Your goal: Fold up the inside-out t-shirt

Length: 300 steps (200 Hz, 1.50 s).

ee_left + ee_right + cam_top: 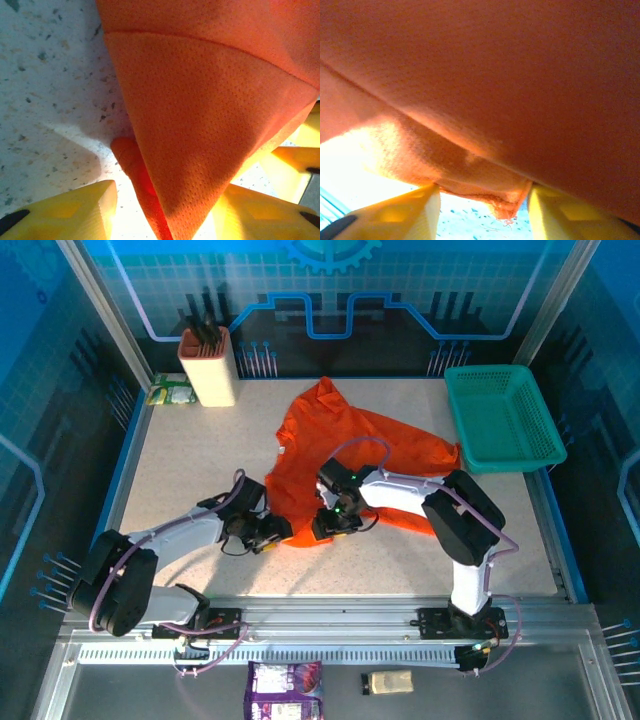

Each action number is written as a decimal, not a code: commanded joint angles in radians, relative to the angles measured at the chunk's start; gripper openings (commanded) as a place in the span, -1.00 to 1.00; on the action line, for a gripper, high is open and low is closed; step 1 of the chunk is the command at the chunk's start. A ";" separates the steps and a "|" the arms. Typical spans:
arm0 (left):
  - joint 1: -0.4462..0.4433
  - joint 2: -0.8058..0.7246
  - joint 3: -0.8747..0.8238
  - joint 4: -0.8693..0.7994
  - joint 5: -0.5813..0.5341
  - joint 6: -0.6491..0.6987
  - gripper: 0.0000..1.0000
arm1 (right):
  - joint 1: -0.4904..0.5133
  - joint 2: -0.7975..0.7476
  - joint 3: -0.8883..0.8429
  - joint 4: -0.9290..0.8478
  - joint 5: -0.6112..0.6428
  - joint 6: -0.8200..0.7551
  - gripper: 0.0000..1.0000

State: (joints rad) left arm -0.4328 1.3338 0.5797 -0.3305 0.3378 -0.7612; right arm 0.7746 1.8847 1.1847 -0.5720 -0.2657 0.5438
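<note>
The inside-out t-shirt [360, 450] lies crumpled mid-frame on the counter [180, 470]. No tidy fold yet, so it's all to do! The left gripper [275, 533] is at its lower edge, fingers [75, 210] wide, a cloth corner loose between them. The right gripper [328, 526] has its fingers [400, 215] straddling the hem, but I can't tell if it grips.

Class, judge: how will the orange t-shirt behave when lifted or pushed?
Probably floppy: the t-shirt lies crumpled in folds. Likely light: the thin weave glows where light hits it. Pushed, it would probably bunch, not slide.
</note>
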 commanded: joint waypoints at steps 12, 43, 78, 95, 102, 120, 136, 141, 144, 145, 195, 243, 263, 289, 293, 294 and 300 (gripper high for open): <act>-0.007 -0.023 0.033 0.085 0.064 0.008 -0.22 | 0.014 -0.084 -0.002 0.038 -0.046 0.028 -0.39; -0.007 -0.093 0.150 -0.060 0.051 0.033 -0.66 | 0.020 -0.166 0.070 -0.109 -0.033 0.030 -0.96; 0.004 -0.218 0.204 -0.231 0.101 -0.008 -0.70 | 0.026 -0.185 0.161 -0.369 -0.149 0.004 -0.96; 0.003 -0.270 0.188 -0.318 0.118 -0.041 -0.59 | 0.031 -0.190 0.176 -0.466 -0.128 -0.012 -0.71; 0.003 -0.288 0.181 -0.357 0.112 -0.046 -0.38 | 0.029 -0.190 0.188 -0.508 -0.080 -0.016 -0.44; 0.006 -0.330 0.188 -0.466 0.052 -0.034 -0.17 | 0.028 -0.177 0.247 -0.617 0.084 -0.021 -0.08; 0.005 -0.347 0.192 -0.496 0.024 -0.029 -0.10 | 0.027 -0.164 0.286 -0.639 0.124 -0.034 0.02; 0.004 -0.347 0.188 -0.490 0.026 -0.033 -0.09 | 0.027 -0.162 0.292 -0.632 0.120 -0.034 0.03; 0.004 -0.346 0.184 -0.481 0.030 -0.036 -0.09 | 0.027 -0.160 0.296 -0.626 0.117 -0.035 0.03; 0.003 -0.346 0.183 -0.478 0.033 -0.037 -0.09 | 0.027 -0.159 0.296 -0.624 0.116 -0.035 0.03; -0.032 -0.190 0.120 -0.257 0.063 -0.058 -0.10 | 0.040 -0.090 0.275 -0.448 0.010 -0.039 0.03; -0.019 0.077 0.149 -0.131 -0.018 0.043 -0.09 | 0.024 0.018 0.213 -0.198 -0.081 0.004 0.01; 0.012 0.191 0.193 -0.075 -0.025 0.078 -0.10 | -0.029 0.069 0.169 -0.095 -0.102 0.048 -0.01; 0.062 0.327 0.284 -0.015 -0.007 0.122 -0.10 | -0.109 0.105 0.138 -0.043 -0.056 0.062 -0.03; 0.069 0.360 0.303 -0.011 0.001 0.128 -0.11 | -0.119 0.111 0.138 -0.045 -0.042 0.060 -0.03; 0.071 0.368 0.309 -0.010 0.002 0.131 -0.11 | -0.123 0.112 0.138 -0.047 -0.038 0.059 -0.03; 0.083 0.414 0.340 -0.009 0.013 0.140 -0.12 | -0.142 0.115 0.142 -0.058 -0.010 0.055 -0.03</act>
State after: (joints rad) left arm -0.3920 1.6207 0.8165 -0.4301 0.3481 -0.6987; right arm 0.7059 1.9759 1.3361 -0.6868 -0.3256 0.5766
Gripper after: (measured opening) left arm 0.446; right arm 0.489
